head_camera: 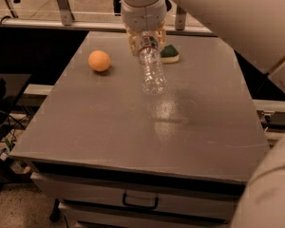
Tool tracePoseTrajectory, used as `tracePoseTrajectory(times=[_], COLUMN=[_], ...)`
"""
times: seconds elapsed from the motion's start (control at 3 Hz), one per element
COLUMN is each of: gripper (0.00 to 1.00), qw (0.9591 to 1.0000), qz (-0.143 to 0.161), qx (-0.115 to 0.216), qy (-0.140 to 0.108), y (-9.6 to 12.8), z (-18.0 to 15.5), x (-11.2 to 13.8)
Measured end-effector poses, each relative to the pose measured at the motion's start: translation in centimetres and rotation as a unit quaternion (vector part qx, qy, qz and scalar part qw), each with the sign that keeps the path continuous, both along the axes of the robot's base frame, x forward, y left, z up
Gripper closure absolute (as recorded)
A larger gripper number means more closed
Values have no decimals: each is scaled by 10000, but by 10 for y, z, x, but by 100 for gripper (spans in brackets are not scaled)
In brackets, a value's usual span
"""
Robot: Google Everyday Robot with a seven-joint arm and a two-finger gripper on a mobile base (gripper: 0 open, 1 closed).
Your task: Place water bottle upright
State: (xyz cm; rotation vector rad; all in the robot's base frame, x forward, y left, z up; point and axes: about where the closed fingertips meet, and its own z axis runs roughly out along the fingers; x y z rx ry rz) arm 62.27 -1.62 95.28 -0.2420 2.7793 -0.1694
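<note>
- The small clear ribbed plastic water bottle (152,71) hangs from the pincer (145,41) over the far middle of the flat grey bench (109,127).
- The bottle is not standing up. It is tilted, and its long side runs from 12 o'clock down to about 5 o'clock in the camera view.
- Its top end points to 12 o'clock and sits inside the pincer. Its round bottom end points to 5 o'clock, toward the front of the bench.
- The pincer with tan fingers (131,42) is closed around the bottle's neck and is gripping it there.
- The fingers hide the cap, so I cannot see it.
- I cannot tell for sure if the bottom of the bottle touches the bench or is just above it.
- There is a pale shiny patch on the bench at 6 o'clock from the bottle.
- A round orange ball (99,61) rests on the bench at 9 o'clock from the bottle, well apart from it.
- A small green sponge (170,54) lies at 2 o'clock from the bottle, just beside the pincer. The pincer hides part of it.
- The big white arm (218,18) comes in from 1 o'clock and is cut off at the top and right edges.
- A grey drawer (99,194) with a dark handle (140,204) sits under the bench at 6 o'clock.
</note>
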Motion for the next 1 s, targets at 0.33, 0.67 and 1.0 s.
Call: tracePoseTrajectory(times=[0.33,0.67,1.0], gripper=[100,100,100], qw=[9962,9841,9649], qz=[788,1520,2163], qx=[168,588,1046], qy=[-337,-702,-1061], y=[-3,-6,-4], z=[15,23,28], x=[-4,-4,-5])
